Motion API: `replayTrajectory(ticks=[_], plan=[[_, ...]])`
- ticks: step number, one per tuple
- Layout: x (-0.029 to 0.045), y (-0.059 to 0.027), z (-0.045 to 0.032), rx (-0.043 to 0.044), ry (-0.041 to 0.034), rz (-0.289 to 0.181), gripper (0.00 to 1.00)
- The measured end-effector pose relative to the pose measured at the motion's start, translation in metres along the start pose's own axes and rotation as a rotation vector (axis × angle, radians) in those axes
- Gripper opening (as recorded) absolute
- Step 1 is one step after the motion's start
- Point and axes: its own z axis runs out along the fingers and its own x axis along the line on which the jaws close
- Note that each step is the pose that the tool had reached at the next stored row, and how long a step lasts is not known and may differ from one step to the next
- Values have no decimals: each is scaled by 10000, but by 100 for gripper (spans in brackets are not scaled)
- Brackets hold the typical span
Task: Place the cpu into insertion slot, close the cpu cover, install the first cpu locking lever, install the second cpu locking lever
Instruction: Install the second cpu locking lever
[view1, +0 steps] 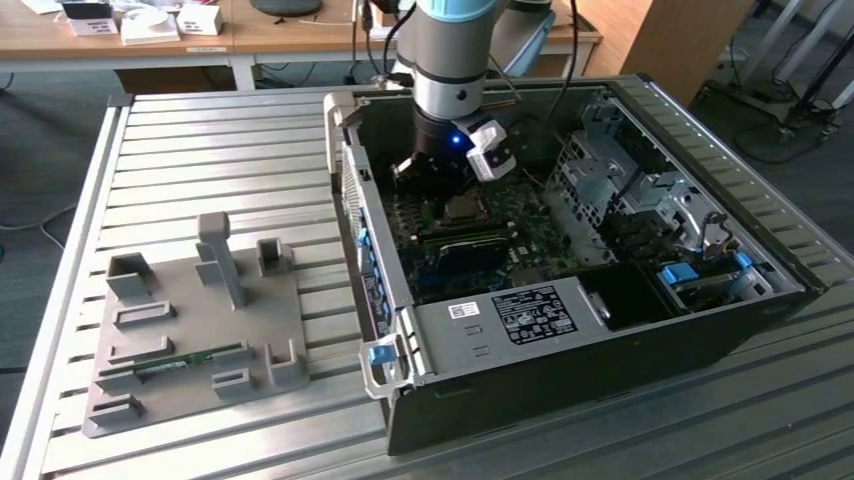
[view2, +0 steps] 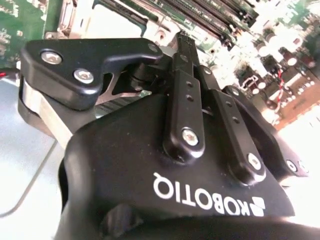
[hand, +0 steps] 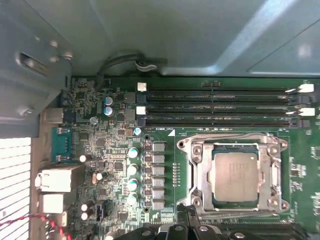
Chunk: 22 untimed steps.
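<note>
Pale silver-grey cpu (hand: 236, 176) sits framed by the cpu cover (hand: 198, 172).

My black gripper (view2: 186, 42): smooth, semi-gloss plastic links, bright steel screws. Pale silver-grey square cpu (hand: 236, 176): brushed matt metal face. Silver cpu cover (hand: 233, 148): shiny stamped metal frame. Green circuit board (hand: 107, 150): matt. Ribbed aluminium table (view1: 214, 150): dull satin.

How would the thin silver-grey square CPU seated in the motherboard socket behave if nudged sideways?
The silver-grey square cpu looks flat and rigid, so it probably would not flex. The silver metal cpu cover frames its edges, so it would likely stay put. Its smooth metallic face probably offers little grip.
</note>
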Motion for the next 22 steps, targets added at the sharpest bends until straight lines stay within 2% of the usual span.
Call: replayTrajectory(ticks=[3, 8, 11, 16, 22], plan=[[-4, 1, -53, 0, 1, -1, 11], [-4, 1, -56, -1, 0, 0, 11], [-36, 2, -53, 1, 1, 2, 11], [-171, 3, -38, 1, 0, 22, 11], [-383, 8, -17, 1, 0, 29, 11]])
